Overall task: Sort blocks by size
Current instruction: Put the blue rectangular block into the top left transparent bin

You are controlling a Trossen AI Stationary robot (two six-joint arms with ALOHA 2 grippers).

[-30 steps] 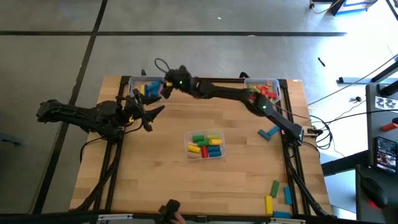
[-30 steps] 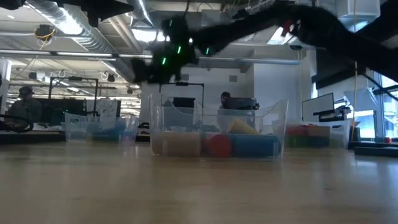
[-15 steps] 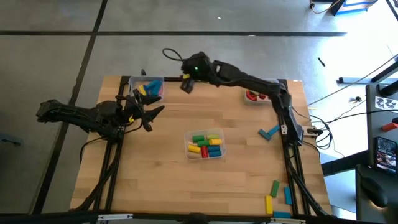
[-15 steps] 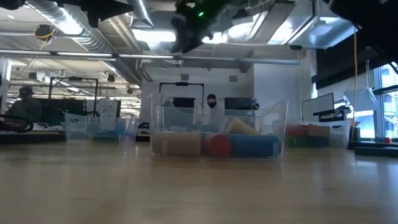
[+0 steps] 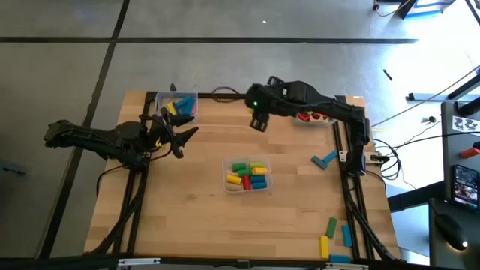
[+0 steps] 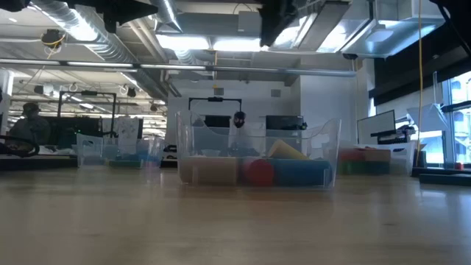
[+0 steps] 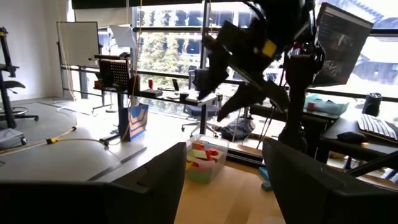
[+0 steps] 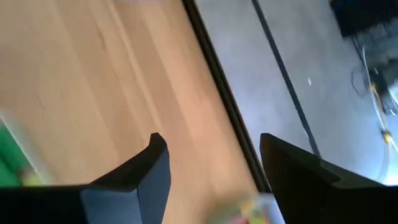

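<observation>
The blocks lie in three clear bins and loose on the table. The middle bin (image 5: 249, 174) holds green, yellow, red and blue blocks. Blue and yellow ones fill the far-left bin (image 5: 178, 105), red ones the far-right bin (image 5: 315, 115). A loose blue block (image 5: 324, 160) lies at the right. My right gripper (image 5: 259, 124) hangs open and empty high over the far middle of the table, with only table between its fingers (image 8: 211, 165). At the left edge my left gripper (image 5: 186, 142) waits, open and empty (image 7: 224, 180).
Near the right front corner lie a green block (image 5: 331, 225), a yellow one (image 5: 325, 245) and a blue one (image 5: 347, 234). The left wrist view looks level across at the far-right bin and my right arm (image 7: 249, 50). Bare wood lies front left.
My right gripper has swung from above the far-left bin toward the table's right, to the far middle. It has risen well above the table and tipped its fingers downward. My left arm has kept still.
</observation>
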